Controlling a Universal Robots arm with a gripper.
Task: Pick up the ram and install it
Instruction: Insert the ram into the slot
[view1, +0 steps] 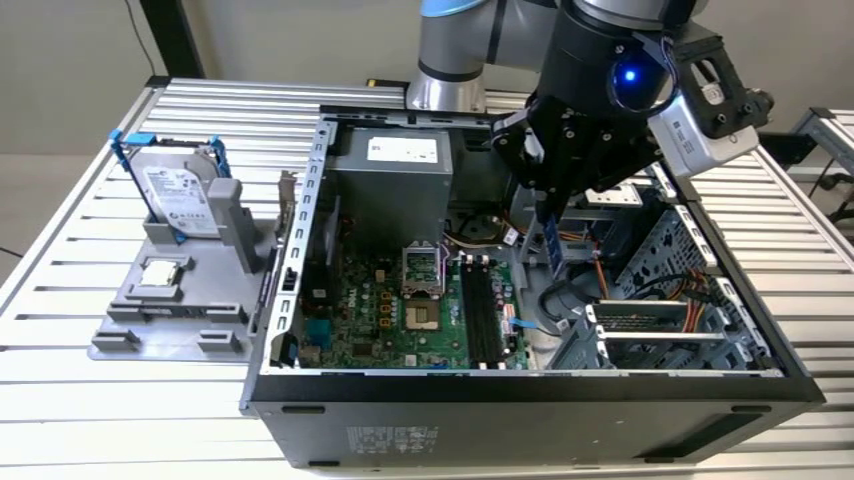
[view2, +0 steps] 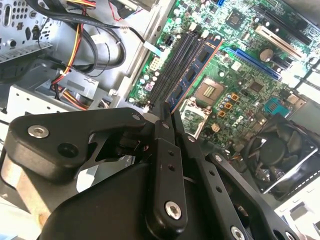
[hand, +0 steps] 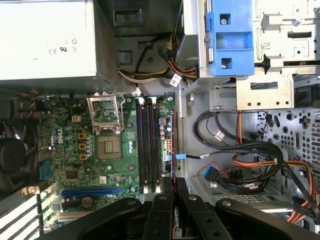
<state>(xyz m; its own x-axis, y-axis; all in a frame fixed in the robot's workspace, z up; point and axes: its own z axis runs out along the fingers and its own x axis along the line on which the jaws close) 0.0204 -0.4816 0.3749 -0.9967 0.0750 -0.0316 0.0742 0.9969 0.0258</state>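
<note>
The hand (view1: 550, 215) is closed on the ram (view1: 551, 250), its fingers pinching the flat faces near the middle so the stick hangs long-edge down inside the open computer case (view1: 534, 385). That grip leaves the contact edge free to meet a socket.

In the second wrist view the ram (view2: 192, 70) runs away from the fingertips, blue with dark chips, lying parallel to the black memory slots (view2: 172, 70). In the first wrist view it shows edge-on as a thin line (hand: 173, 150) just beside the slots (hand: 149, 150), towards the cabling. It looks lined up but not seated.

The hard drive (view1: 180, 190) stands in its grey holder (view1: 167, 310) on the slatted surface (view1: 80, 400), at the exterior view's left (well clear of the arm's work).
</note>
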